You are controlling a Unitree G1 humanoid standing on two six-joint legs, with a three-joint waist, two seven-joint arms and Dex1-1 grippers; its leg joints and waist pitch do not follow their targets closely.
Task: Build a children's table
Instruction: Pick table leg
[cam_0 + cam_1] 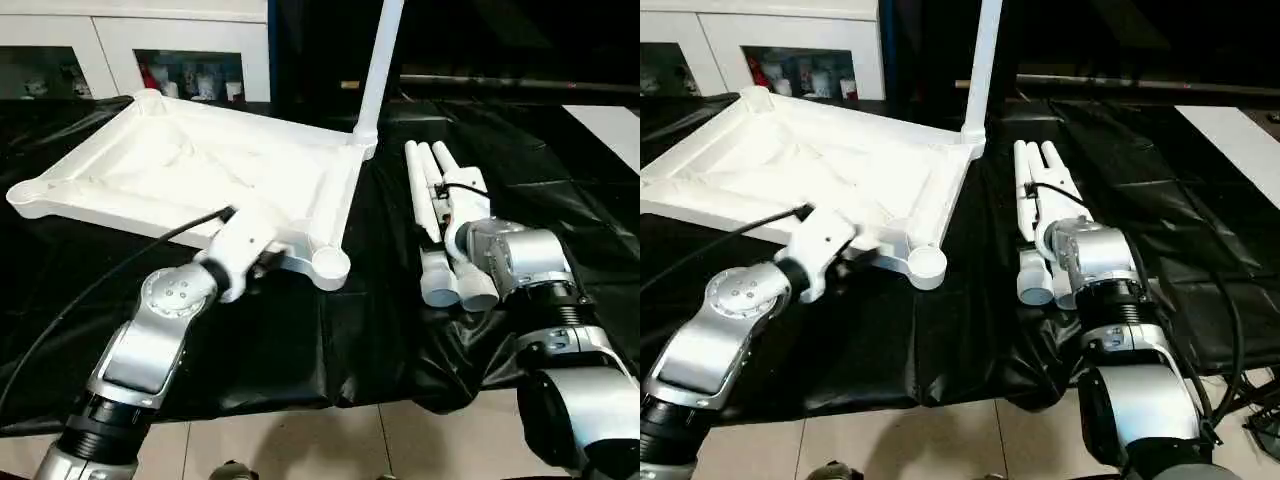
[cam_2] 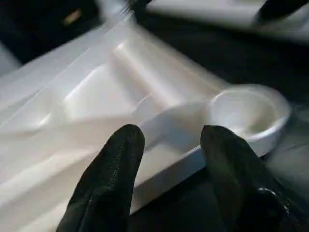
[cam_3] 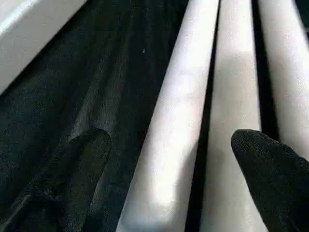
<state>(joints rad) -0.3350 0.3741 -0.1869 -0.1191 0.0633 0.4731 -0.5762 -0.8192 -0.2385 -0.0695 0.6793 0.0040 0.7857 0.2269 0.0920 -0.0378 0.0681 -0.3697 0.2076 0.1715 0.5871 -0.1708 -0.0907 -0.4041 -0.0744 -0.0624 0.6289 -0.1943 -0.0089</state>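
**One leg in, three waiting beside the tabletop**

Black cloth covers the work table (image 1: pixel 330 360), with white cabinets (image 1: pixel 130 40) behind it. On the cloth the tabletop (image 1: pixel 190 165) lies underside up, ribs showing, and serves as the landmark for everything else. At its far right corner one leg (image 1: pixel 378 70) already stands upright in its socket. Three loose legs (image 1: pixel 440 220) lie side by side on the cloth just to the right of the tabletop, flared ends toward the robot.

At the tabletop's near right corner sits an empty socket (image 2: pixel 246 113). The left gripper (image 2: pixel 169 145) hovers over the near rim just beside that socket, fingers spread apart and holding nothing. The right gripper (image 3: pixel 166 154) is above the loose legs, fingers wide open and straddling the leftmost one without closing on it.

The risk, as I judge it, lies in the grasp: the legs touch each other, so a closing finger could wedge between two, roll them apart, or lift one off-centre so it tilts.
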